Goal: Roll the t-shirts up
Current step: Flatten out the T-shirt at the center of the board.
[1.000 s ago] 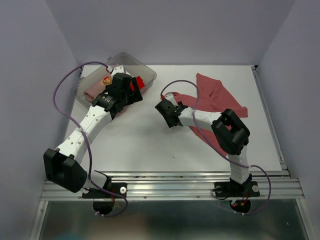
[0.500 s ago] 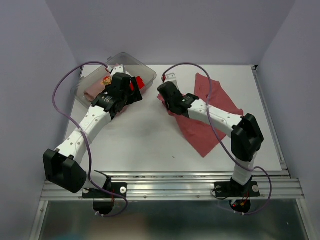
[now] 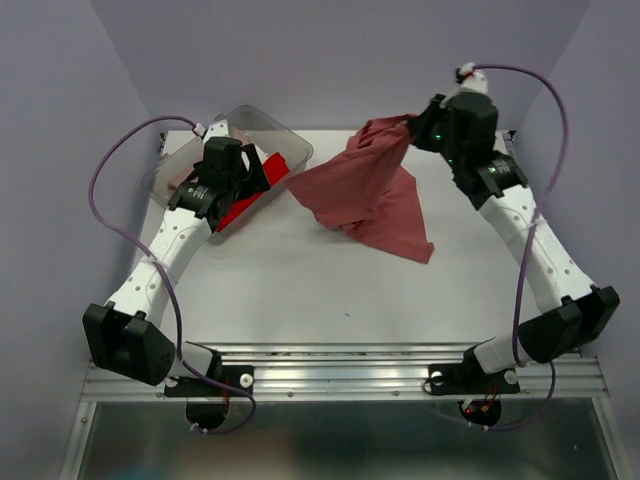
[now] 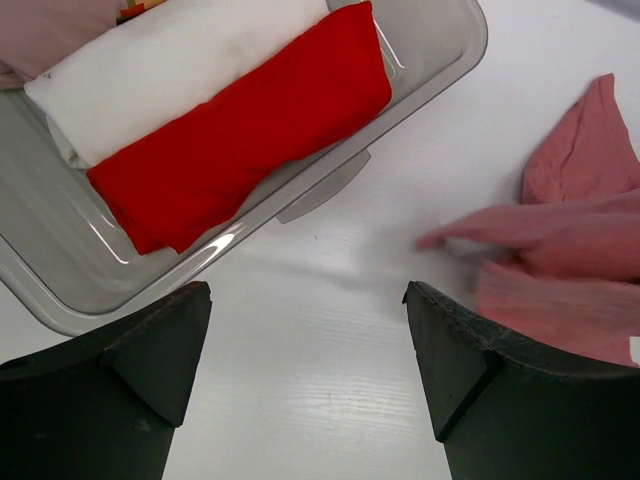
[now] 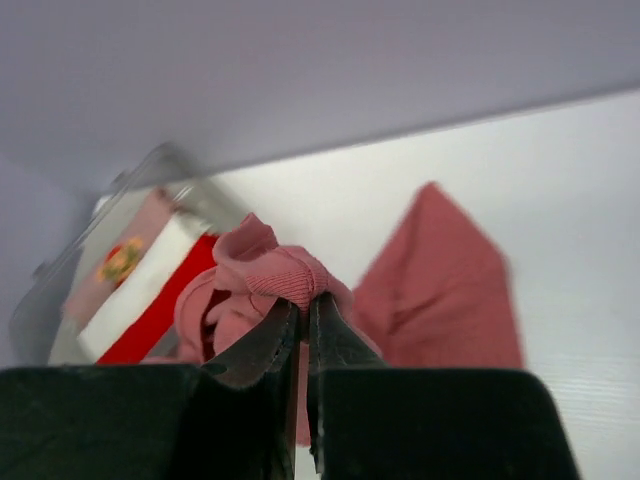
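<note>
Checking the overhead view first: spotted the right fingers (image 3: pixel 425 125) raised high at the far right of the bench (image 3: pixel 300 290), clamped on a bunched fold of the brick-red t-shirt (image 3: pixel 365 195). Saw the rest of that tee draped down and leftward from the pinch, with its lower end down at the bench and one corner near the clear tub (image 3: pixel 270 122) but not touching it. Confirmed the grip from the right wrist cam too, with both tips squeezed together on a puckered wad of the cloth and basically no gap between them.

Found the left fingers (image 4: pixel 455 345) spread wide and holding nothing, hovering over the tub's near edge and the bench beside it. Couldn't see any contact with the tub or the cloth.

Counted three rolled bundles inside the tub, lying side by side and touching: bright red roll (image 4: pixel 240 140) nearest the wall on the brick-red tee's side, white roll (image 4: pixel 170 60) right against it, then pale pink roll (image 4: pixel 50 25) beyond that. Picked out a yellow-and-red print on the pink one from the right wrist cam. Noticed a slightly blurred edge of the brick-red tee at the right of the left wrist view, apart from the tub.
</note>
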Controlling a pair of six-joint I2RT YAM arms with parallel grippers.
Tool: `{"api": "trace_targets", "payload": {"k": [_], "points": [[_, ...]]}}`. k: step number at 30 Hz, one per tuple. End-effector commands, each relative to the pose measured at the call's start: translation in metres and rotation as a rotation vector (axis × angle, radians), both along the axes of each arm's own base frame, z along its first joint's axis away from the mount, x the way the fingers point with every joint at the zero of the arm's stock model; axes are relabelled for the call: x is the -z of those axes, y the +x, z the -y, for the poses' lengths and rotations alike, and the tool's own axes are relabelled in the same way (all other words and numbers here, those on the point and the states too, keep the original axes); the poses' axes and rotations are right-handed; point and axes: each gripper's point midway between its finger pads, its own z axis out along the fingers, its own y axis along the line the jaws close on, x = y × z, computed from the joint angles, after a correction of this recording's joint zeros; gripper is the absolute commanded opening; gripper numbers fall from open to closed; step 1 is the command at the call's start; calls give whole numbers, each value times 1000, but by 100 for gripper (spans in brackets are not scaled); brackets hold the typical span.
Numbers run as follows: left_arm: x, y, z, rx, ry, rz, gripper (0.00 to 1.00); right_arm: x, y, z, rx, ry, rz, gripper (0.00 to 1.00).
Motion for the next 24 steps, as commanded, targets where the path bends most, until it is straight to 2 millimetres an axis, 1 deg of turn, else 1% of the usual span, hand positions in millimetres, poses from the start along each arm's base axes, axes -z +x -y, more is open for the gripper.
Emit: {"api": "trace_targets", "payload": {"k": [1, 2, 3, 4, 5, 6, 7, 8, 9, 10, 11, 12, 13, 14, 15, 16, 17, 18, 19, 20, 21, 22, 23, 24], "points": [[-43, 2, 3, 38, -29, 113, 90, 12, -6, 76, 99, 113, -15, 1], [-43, 1, 5, 48, -37, 114, 90, 15, -10, 117, 185, 122, -12, 1], [-41, 2, 7, 54, -45, 113, 90, 50, -14, 136, 229, 131, -85, 1], [-38, 2, 9, 61, -50, 111, 90, 65, -17, 155, 272, 141, -114, 1], [-36, 2, 14, 81, -63, 107, 90, 78, -22, 193, 370, 163, -135, 2], [-29, 2, 16, 89, -69, 92, 90, 114, -28, 205, 395, 175, -212, 9], [-27, 3, 19, 97, -80, 89, 91, 132, -32, 221, 442, 184, -251, 15], [-23, 1, 25, 117, -92, 76, 90, 147, -37, 234, 492, 192, -289, 28], [-19, 0, 33, 137, -101, 64, 90, 169, -42, 249, 542, 206, -350, 59], [-14, -2, 40, 156, -106, 58, 90, 181, -45, 250, 551, 202, -385, 71], [-11, -5, 49, 176, -110, 51, 90, 189, -48, 255, 582, 186, -408, 76], [-8, -8, 58, 196, -114, 45, 90, 191, -48, 254, 579, 188, -418, 80], [1, -10, 68, 216, -113, 26, 90, 192, -49, 253, 571, 190, -422, 82], [4, -17, 89, 257, -121, 20, 90, 193, -50, 250, 560, 193, -425, 82], [9, -20, 99, 277, -123, 8, 88, 193, -50, 247, 547, 203, -427, 82], [21, -22, 112, 299, -122, -21, 88, 194, -51, 242, 519, 212, -431, 82], [26, -29, 133, 341, -146, -33, 87, 196, -53, 234, 492, 220, -440, 82], [31, -32, 145, 364, -158, -48, 86, 197, -53, 223, 451, 227, -444, 82], [42, -31, 159, 385, -165, -67, 86, 198, -53, 213, 426, 223, -448, 82], [47, -38, 178, 426, -186, -85, 86, 201, -53, 186, 369, 204, -460, 81], [56, -35, 191, 440, -191, -99, 86, 203, -52, 170, 335, 188, -462, 81], [64, -37, 198, 453, -193, -124, 86, 205, -52, 154, 298, 171, -469, 80], [65, -33, 208, 465, -214, -110, 85, 209, -52, 137, 262, 159, -478, 80], [70, -39, 222, 512, -261, -142, 84, 220, -50, 110, 199, 139, -511, 80]]}}
